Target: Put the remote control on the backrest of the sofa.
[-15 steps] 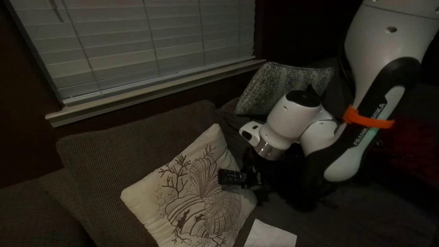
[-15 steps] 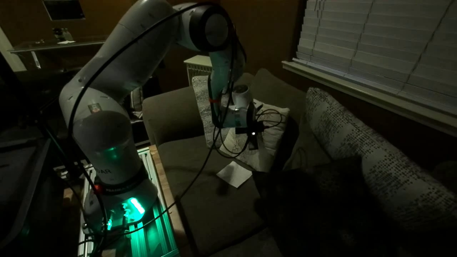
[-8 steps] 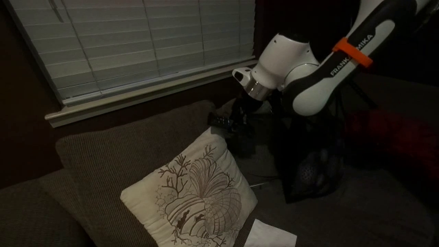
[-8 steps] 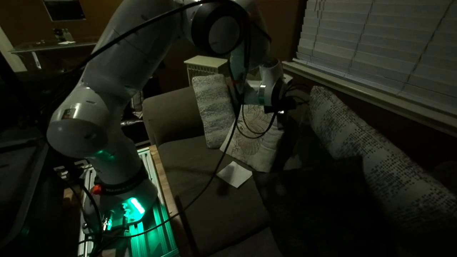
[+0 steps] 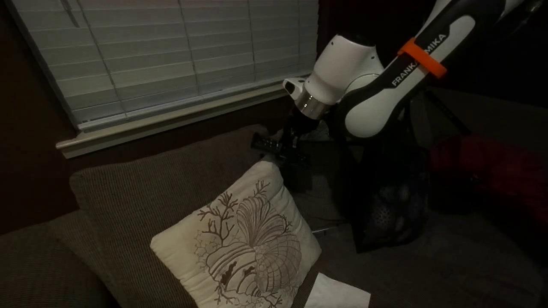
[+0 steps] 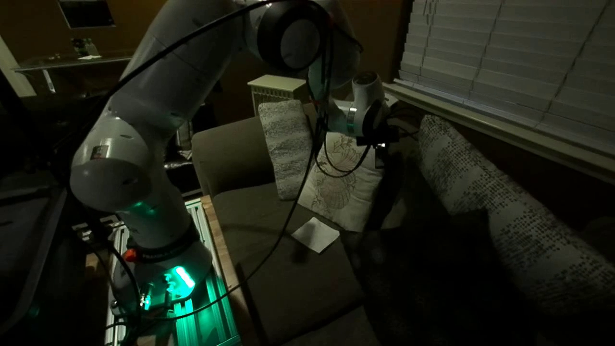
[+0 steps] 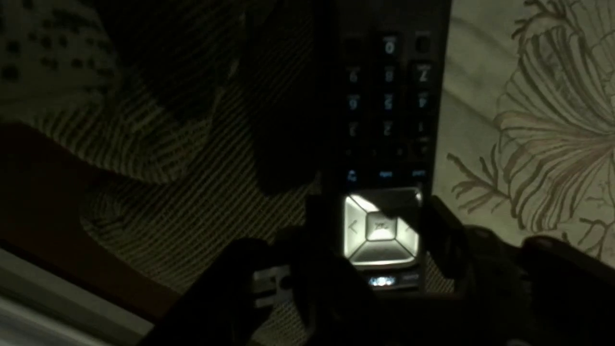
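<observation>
The black remote control [image 5: 266, 144] is held by my gripper [image 5: 288, 147]. In the wrist view the remote [image 7: 387, 139] lies lengthwise between the two fingers of the gripper [image 7: 377, 226], with keypad and silver pad facing the camera. In an exterior view it appears just above the top corner of the floral pillow, overlapping the upper right end of the sofa backrest [image 5: 162, 184]. Whether it touches the backrest is unclear. The backrest's ribbed fabric [image 7: 230, 163] shows beside the remote in the wrist view. In an exterior view the gripper [image 6: 379, 151] is dark, and the remote is hard to make out.
The cream floral pillow [image 5: 244, 244] leans on the backrest under the gripper. A grey patterned pillow [image 6: 504, 202] stands along the back. White paper [image 5: 338, 293] lies on the seat. The window sill [image 5: 180, 115] runs behind the backrest. A dark bag [image 5: 389, 209] sits on the sofa.
The arm has risen from in front of the floral pillow and moved back toward the backrest and window, carrying the remote. Over the last half second it kept moving.
</observation>
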`<state>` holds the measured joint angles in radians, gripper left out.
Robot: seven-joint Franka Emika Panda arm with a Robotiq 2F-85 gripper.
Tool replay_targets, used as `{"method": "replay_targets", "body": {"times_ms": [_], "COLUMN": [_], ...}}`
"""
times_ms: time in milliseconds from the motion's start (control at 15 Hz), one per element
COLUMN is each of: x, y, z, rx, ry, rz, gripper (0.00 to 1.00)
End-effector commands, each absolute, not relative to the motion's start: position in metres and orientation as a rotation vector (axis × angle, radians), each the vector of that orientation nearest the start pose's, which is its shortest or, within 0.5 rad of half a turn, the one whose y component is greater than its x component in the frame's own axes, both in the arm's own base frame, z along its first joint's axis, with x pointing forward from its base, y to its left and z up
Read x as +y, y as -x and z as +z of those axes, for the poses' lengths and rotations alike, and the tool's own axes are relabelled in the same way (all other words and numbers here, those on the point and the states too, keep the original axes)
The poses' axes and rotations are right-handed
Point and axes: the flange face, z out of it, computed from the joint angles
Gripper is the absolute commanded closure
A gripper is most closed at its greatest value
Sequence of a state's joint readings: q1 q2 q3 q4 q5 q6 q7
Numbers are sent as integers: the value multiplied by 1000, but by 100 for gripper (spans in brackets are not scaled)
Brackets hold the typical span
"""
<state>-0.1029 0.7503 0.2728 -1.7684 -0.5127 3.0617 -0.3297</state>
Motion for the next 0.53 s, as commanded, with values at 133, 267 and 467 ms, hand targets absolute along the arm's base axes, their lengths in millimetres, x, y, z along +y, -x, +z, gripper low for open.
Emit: {"method": "replay_targets", "body": {"times_ms": [133,267,467], "x": [144,136,123], "y": [-732,-751,-778], "z": [294,326,352], "rx": [-1287,-1197,-1063], "ry": [2736,2726,2676], "rz": [-1067,-971,-885], "gripper": [72,72,72]}}
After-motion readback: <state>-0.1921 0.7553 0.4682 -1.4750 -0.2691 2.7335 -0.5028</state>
